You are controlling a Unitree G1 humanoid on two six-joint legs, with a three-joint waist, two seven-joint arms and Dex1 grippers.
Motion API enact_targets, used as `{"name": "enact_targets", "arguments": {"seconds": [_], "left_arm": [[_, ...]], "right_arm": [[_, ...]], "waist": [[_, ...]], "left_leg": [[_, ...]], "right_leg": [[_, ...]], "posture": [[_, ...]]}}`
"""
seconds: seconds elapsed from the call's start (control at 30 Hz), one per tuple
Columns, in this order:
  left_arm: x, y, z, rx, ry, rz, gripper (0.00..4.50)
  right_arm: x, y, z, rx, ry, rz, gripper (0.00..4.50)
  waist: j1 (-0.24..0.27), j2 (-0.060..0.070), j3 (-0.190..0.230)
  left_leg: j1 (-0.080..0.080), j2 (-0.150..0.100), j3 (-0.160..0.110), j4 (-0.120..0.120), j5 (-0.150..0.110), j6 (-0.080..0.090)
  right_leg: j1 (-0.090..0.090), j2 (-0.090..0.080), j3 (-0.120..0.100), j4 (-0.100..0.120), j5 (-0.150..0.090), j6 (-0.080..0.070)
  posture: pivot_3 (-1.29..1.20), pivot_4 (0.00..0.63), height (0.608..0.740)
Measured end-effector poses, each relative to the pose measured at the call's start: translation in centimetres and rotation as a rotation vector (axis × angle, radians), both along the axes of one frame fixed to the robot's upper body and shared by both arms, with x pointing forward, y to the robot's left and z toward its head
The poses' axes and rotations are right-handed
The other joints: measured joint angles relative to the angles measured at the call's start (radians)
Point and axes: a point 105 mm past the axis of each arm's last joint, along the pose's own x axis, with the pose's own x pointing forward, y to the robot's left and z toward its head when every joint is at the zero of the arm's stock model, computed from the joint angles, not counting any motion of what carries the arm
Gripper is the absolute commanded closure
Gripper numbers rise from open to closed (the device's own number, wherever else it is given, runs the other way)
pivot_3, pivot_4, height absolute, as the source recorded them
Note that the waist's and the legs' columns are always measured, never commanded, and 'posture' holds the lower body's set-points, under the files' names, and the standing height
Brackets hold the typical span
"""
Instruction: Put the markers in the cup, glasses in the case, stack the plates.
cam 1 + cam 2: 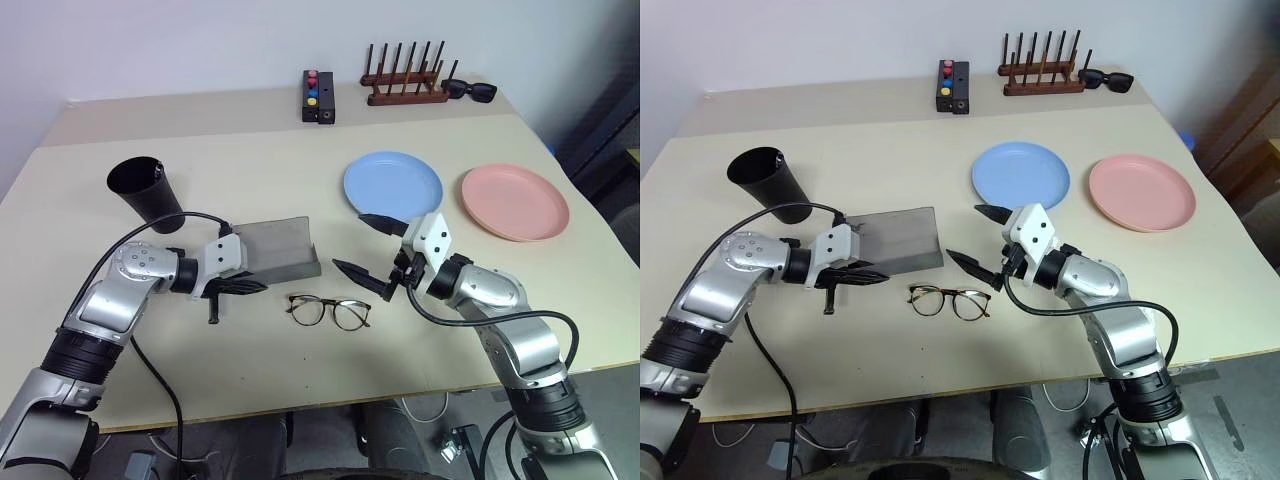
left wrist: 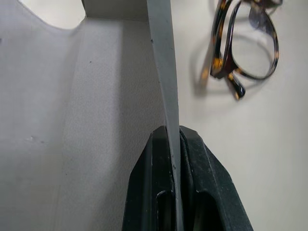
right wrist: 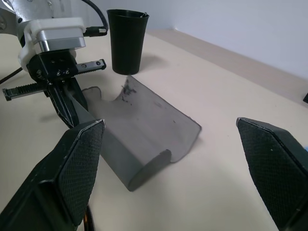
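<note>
- Grey and matte, the open glasses case lies on the beige desk; no brand, label or writing can be read on it or on anything else here.
- Left hand has its two black fingers pressed together on the thin front wall of the case, the wall pinched between them, as the left wrist view shows.
- Right hand is spread wide and holds nothing; it hovers just to the right of the case, fingers pointing toward it.
- Glasses, with a thin dark mottled frame and clear lenses, lie on the desk just in front of the case, outside it, between the two hands.
- Black cup stands behind and to the left of the case, near it but apart.
- Light blue plate lies behind and to the right of the case; the salmon pink plate lies farther right, beside the blue one and not stacked.
- Far behind the case, at the desk's back edge, sit a black box with coloured markers, a wooden peg rack and black sunglasses.
</note>
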Motion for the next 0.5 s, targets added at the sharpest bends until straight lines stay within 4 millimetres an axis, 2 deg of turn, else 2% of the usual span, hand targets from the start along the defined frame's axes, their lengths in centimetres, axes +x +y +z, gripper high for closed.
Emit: {"name": "enact_targets", "arguments": {"seconds": [0.27,0.37,0.5], "left_arm": [[0.36,-0.78,-0.01,-0.024,-0.003,0.019,4.4],[0.46,-0.66,-0.1,-0.018,0.001,0.021,3.46],[0.51,-0.73,-0.17,-0.02,0.003,0.017,1.5]], "right_arm": [[-0.1,0.19,-0.03,0.0,0.001,0.013,0.0],[-0.1,0.23,0.03,-0.001,0.0,0.015,0.0],[-0.11,0.24,0.03,-0.001,0.0,0.018,0.0]], "waist": [[-0.001,0.0,0.0],[-0.002,0.0,0.0],[-0.001,0.0,0.0]], "left_leg": [[0.0,0.0,0.0,0.0,0.0,0.0],[0.0,0.0,0.0,0.0,0.0,0.0],[0.0,0.0,0.0,0.0,0.0,0.0]], "right_leg": [[0.0,0.0,0.0,0.0,0.0,0.0],[0.0,0.0,0.0,0.0,0.0,0.0],[0.0,0.0,0.0,0.0,0.0,0.0]], "posture": [[0.0,0.15,0.732],[0.0,0.15,0.732],[0.0,0.15,0.732]]}}
